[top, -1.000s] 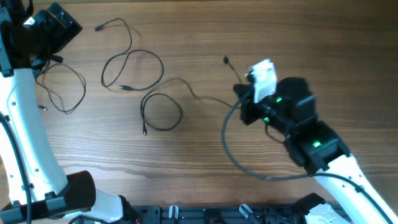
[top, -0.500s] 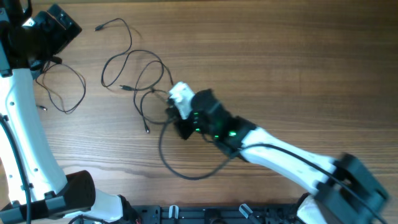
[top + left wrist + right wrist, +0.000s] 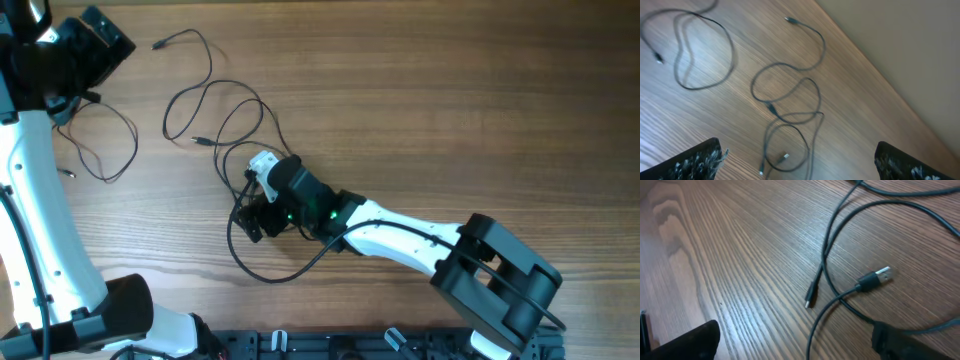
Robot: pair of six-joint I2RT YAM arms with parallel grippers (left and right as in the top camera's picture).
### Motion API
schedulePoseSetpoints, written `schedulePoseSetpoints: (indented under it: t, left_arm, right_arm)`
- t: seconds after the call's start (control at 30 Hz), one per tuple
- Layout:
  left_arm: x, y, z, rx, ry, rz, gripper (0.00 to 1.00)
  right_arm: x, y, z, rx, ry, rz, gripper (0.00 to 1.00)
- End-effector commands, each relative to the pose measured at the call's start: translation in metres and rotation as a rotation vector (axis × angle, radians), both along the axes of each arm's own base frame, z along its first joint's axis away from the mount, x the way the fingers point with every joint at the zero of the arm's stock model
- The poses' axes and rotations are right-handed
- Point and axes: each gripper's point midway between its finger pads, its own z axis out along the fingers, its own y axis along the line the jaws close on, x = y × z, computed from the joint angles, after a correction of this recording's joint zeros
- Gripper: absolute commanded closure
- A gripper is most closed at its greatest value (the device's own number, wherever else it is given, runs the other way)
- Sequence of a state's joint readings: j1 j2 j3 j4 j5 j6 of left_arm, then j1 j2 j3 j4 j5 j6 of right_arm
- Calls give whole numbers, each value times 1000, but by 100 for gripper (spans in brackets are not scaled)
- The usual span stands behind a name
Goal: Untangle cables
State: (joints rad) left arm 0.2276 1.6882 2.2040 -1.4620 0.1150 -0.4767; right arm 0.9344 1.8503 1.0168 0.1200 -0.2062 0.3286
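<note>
Several thin black cables lie loose on the wooden table. One long cable [image 3: 210, 62] winds through the upper left, and another cable loop [image 3: 134, 140] lies below my left gripper [image 3: 90, 40]. That gripper hangs high with its fingers wide apart [image 3: 802, 165] and nothing between them, looking down on the cable loops [image 3: 818, 97]. My right gripper [image 3: 252, 215] sits low over a small cable loop [image 3: 224, 165]. Its jaws are open [image 3: 800, 342], and a strand runs between them. A USB plug [image 3: 880, 274] and a small plug [image 3: 810, 300] lie just ahead.
The right arm [image 3: 400, 230] stretches across the table's middle from the lower right. Its thick black wire [image 3: 270, 277] sags in a loop onto the wood near the front. The left arm's white link [image 3: 40, 200] stands along the left edge.
The right arm has swung from the right of the table to the small loop at centre left, bringing a stretched-out cable end back with it. The left arm has stayed put.
</note>
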Motion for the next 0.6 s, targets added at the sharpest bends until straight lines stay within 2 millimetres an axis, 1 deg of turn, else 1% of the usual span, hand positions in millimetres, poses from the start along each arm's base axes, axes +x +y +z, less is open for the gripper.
schedulePoseSetpoints:
  t: [0.0, 0.03, 0.1, 0.13, 0.17, 0.2, 0.23, 0.3, 0.4, 0.43, 0.47, 0.53, 0.57]
  left_arm:
    - [-5, -22, -1, -88, 5, -68, 0]
    - [-7, -29, -6, -108, 25, -88, 0]
    - [-8, -44, -16, -124, 62, -125, 0]
    - [-8, -52, -22, -127, 82, -148, 0]
    - [-7, -63, -31, -130, 103, -175, 0]
    - [-6, -72, -38, -132, 119, -198, 0]
    - [-5, -83, -47, -135, 139, -227, 0]
    - [-2, -103, -65, -137, 174, -276, 0]
    - [-4, -136, -103, -170, 246, -301, 0]
    - [-5, -143, -111, -179, 263, -299, 0]
    - [-7, -153, -126, -189, 288, -300, 0]
    - [-13, -174, -157, -205, 333, -295, 0]
    - [-15, -181, -168, -214, 350, -282, 0]
  right_arm:
    - [35, -24, 65, 60, -72, -173, 0]
    - [45, -41, 77, 61, -70, -255, 0]
    - [65, -84, 102, 58, -71, -443, 0]
    - [73, -109, 115, 59, -70, -547, 0]
    - [79, -142, 129, 57, -69, -672, 0]
    - [82, -169, 139, 56, -68, -765, 0]
    - [82, -199, 151, 56, -68, -861, 0]
    - [76, -241, 165, 45, -68, -962, 0]
    - [59, -287, 178, 23, -62, -1044, 0]
    - [53, -296, 180, 15, -57, -1060, 0]
    - [46, -305, 180, 1, -49, -1072, 0]
    - [33, -314, 176, -40, -25, -1078, 0]
    - [29, -317, 172, -61, -12, -1078, 0]
